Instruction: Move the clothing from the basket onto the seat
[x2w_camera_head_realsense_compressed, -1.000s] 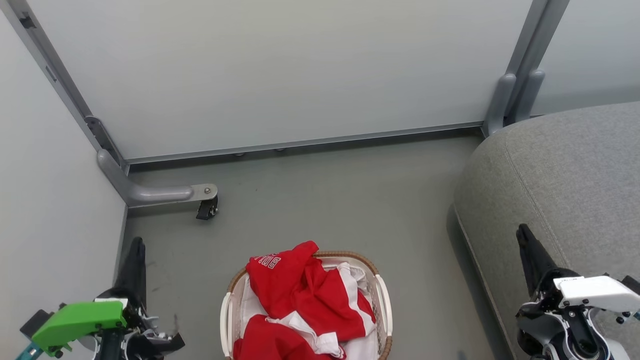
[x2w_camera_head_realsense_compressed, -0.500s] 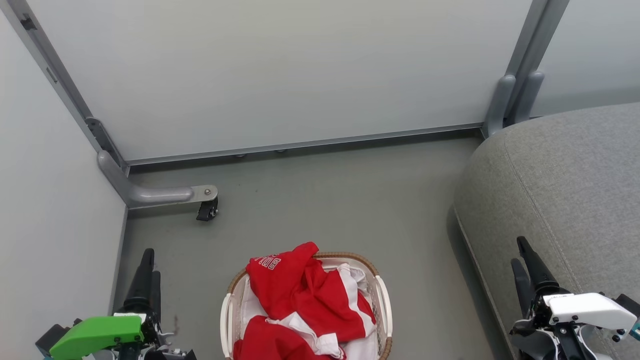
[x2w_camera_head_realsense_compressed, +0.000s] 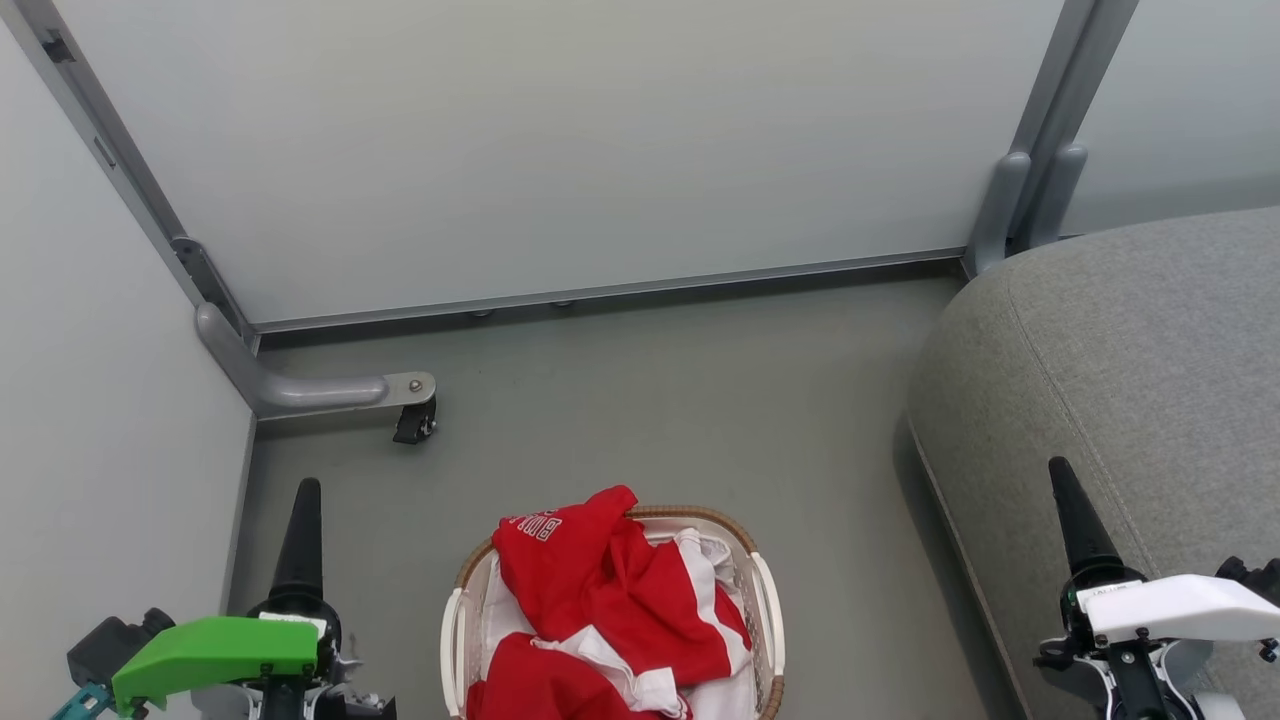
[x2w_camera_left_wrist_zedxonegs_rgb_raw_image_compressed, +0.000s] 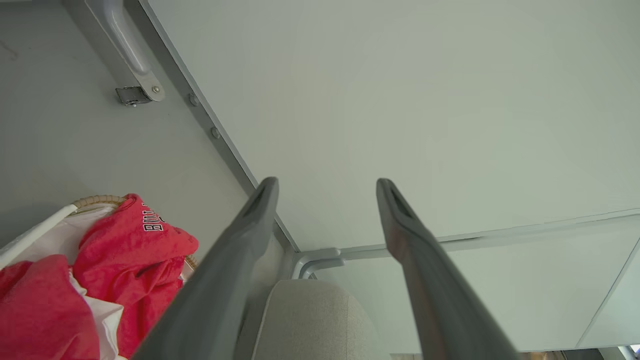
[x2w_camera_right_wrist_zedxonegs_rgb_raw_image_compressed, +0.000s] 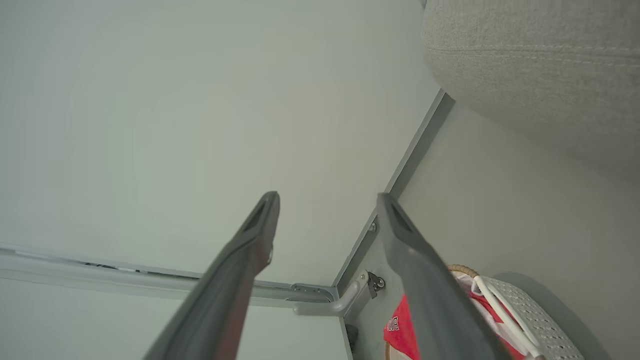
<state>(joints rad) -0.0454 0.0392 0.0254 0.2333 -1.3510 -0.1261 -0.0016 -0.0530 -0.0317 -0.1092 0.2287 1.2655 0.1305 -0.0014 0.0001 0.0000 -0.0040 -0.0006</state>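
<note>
Right now the left gripper (x2w_camera_left_wrist_zedxonegs_rgb_raw_image_compressed: 327, 184) and the right gripper (x2w_camera_right_wrist_zedxonegs_rgb_raw_image_compressed: 327, 197) both stand wide open and empty, on either side of the basket (x2w_camera_head_realsense_compressed: 765, 600). The clothing (x2w_camera_head_realsense_compressed: 600, 590) lies heaped in it, one red fold draped over the far rim, well apart from the seat (x2w_camera_head_realsense_compressed: 1130, 350). A deep grab may catch the white liner too, and a trailing sleeve may snag the rim and tip the basket.
</note>
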